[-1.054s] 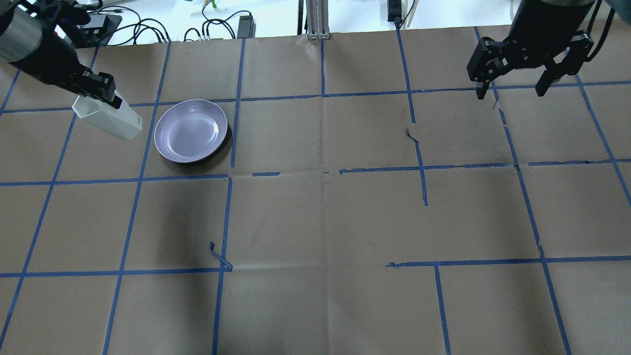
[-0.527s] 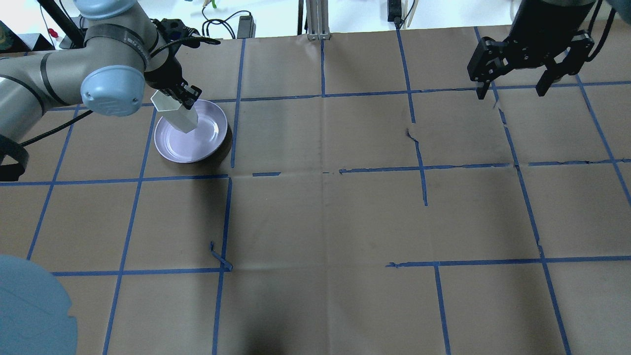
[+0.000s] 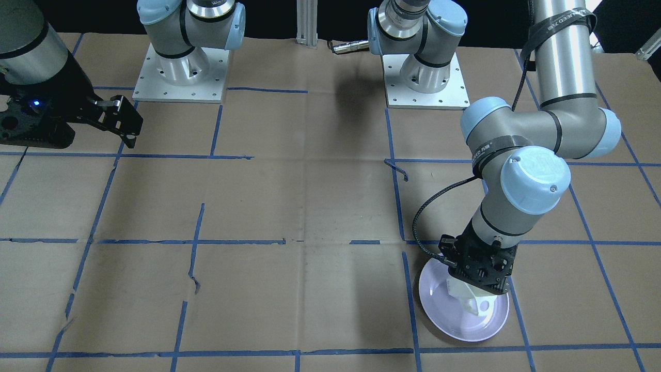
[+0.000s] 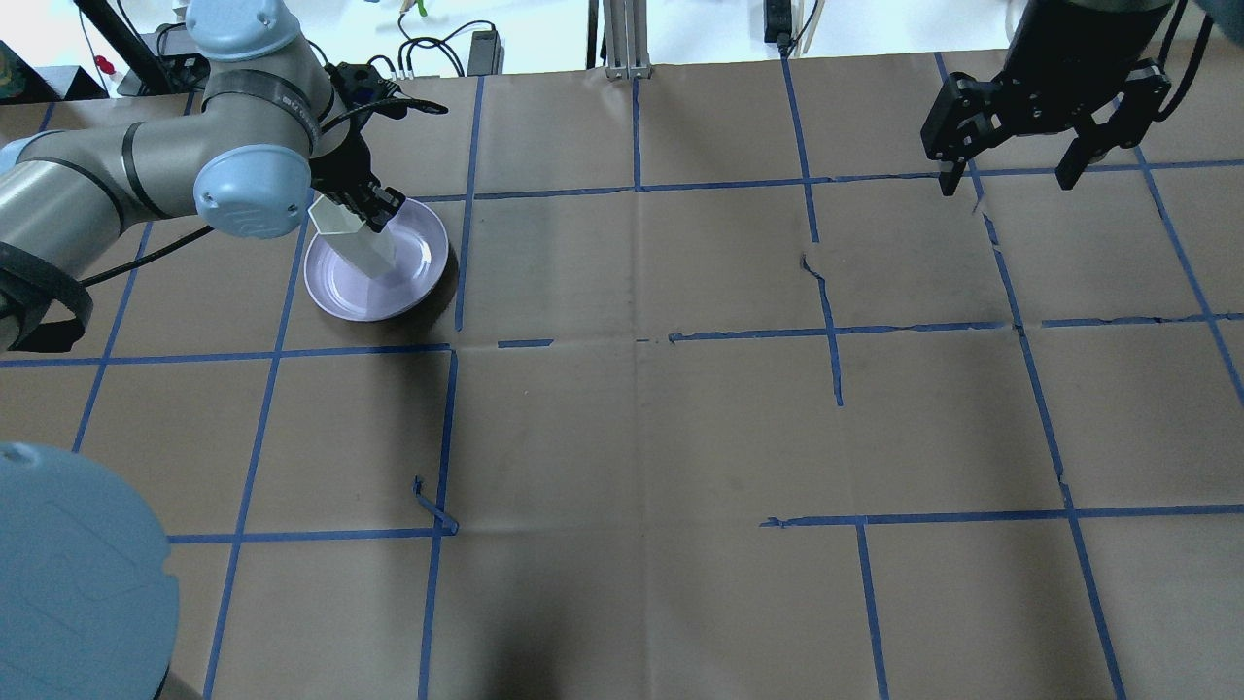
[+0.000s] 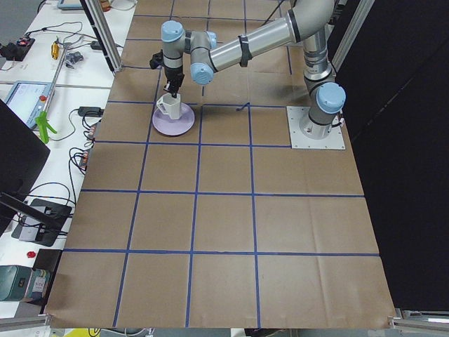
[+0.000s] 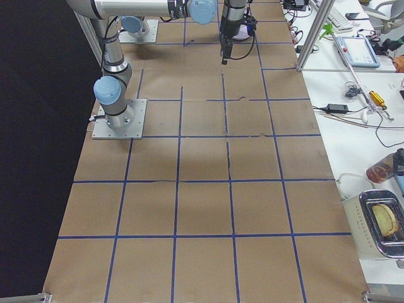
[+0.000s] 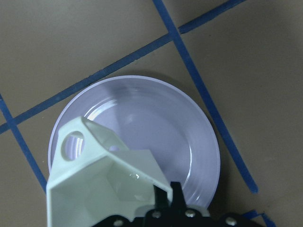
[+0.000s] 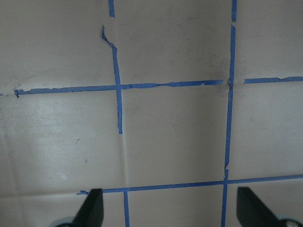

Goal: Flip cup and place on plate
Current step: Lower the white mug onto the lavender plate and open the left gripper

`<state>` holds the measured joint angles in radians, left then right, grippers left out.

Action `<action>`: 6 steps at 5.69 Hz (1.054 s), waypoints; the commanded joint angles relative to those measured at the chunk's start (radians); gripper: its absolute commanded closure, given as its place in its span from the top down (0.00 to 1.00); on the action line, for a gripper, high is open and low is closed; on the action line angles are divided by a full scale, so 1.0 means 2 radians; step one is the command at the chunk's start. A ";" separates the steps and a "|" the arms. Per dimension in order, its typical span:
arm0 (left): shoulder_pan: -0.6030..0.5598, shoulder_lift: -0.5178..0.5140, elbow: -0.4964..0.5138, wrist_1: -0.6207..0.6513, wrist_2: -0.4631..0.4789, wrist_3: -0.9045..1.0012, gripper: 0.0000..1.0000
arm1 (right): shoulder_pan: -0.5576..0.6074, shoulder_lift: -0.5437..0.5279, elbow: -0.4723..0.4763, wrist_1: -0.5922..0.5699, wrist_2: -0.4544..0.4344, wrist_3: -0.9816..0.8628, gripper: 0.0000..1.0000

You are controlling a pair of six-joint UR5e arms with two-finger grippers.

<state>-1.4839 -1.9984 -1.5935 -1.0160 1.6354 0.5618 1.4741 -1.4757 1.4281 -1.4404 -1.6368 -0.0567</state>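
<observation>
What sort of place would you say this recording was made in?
Most likely a robotics lab: two robot arms bolted to a paper-covered table marked with a blue tape grid, beside a bench strewn with cables and tools.

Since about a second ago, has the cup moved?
Yes. In the overhead view the cup, held by the left gripper, went rightward from left of the plate to over it.

Brown-papered table (image 4: 622, 437) with blue tape grid (image 4: 1018, 328) carries the plate (image 4: 340, 292).
</observation>
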 commanded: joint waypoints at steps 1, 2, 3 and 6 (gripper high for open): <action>0.001 0.003 0.001 0.000 0.014 0.001 1.00 | 0.000 0.000 0.000 0.000 0.000 0.000 1.00; 0.003 0.016 0.002 -0.001 0.015 0.001 0.99 | 0.000 0.000 0.001 0.000 0.000 0.000 1.00; 0.003 0.044 0.002 -0.024 0.016 0.001 1.00 | 0.000 0.000 0.000 0.000 0.000 0.000 1.00; 0.004 0.161 0.002 -0.167 0.012 -0.031 0.99 | 0.000 0.000 0.000 0.000 0.000 0.000 1.00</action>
<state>-1.4760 -1.7485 -1.5892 -1.2676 1.6651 0.5373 1.4741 -1.4757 1.4282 -1.4405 -1.6367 -0.0568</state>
